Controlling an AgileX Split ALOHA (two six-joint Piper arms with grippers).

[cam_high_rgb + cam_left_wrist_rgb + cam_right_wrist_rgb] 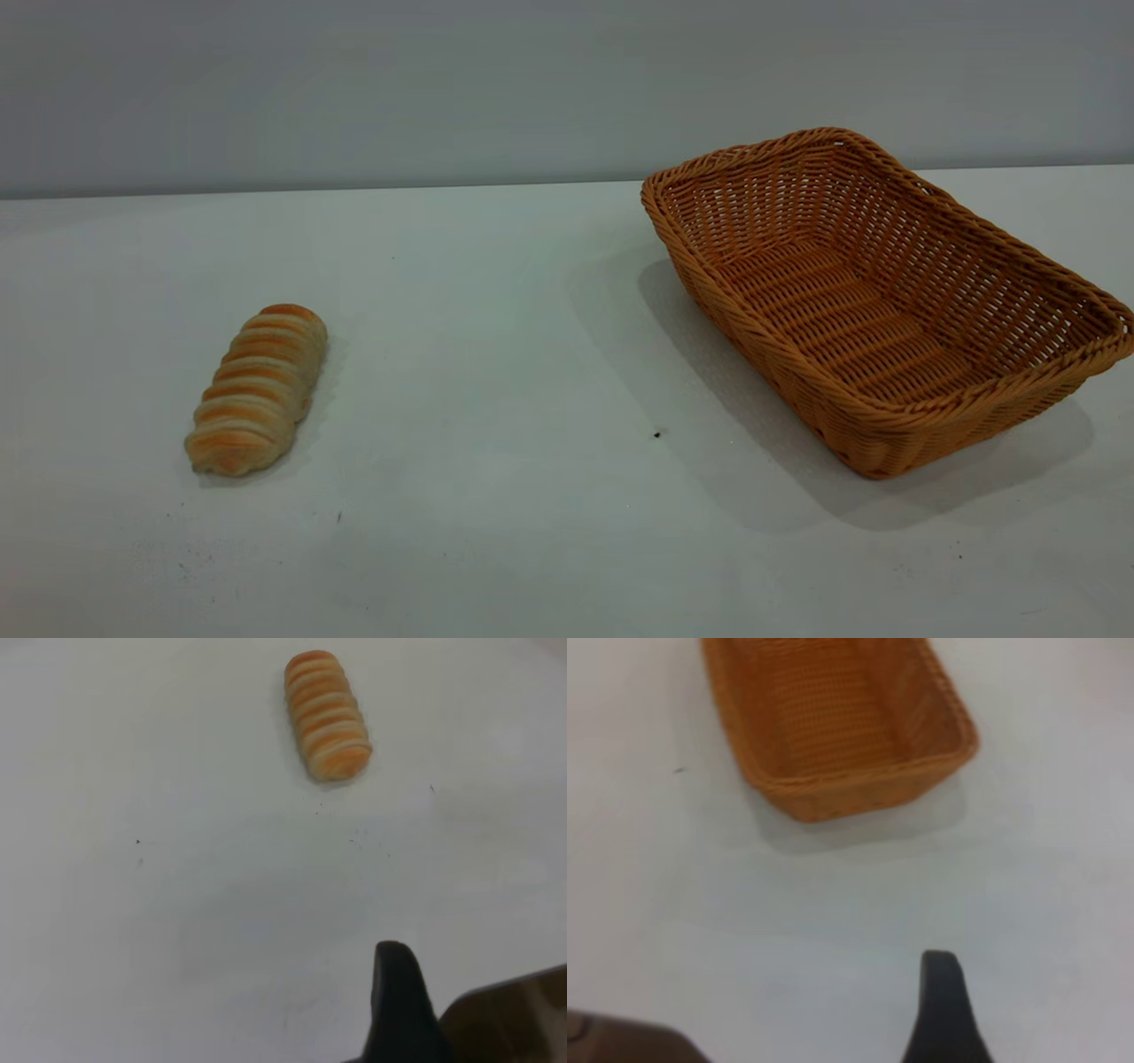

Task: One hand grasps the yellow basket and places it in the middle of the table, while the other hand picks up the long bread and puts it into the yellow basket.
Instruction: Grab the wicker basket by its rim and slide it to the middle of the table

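Item, near left of the table (496, 354): the long bread (257, 388), ridged, cream-striped, its long axis running near to far, ahead of my left gripper (399, 1010). Item, right: the yellow basket (1019, 266), openwork wicker, empty, before my right gripper (943, 1010). Spread of either jaws: cannot tell; neither holds anything.
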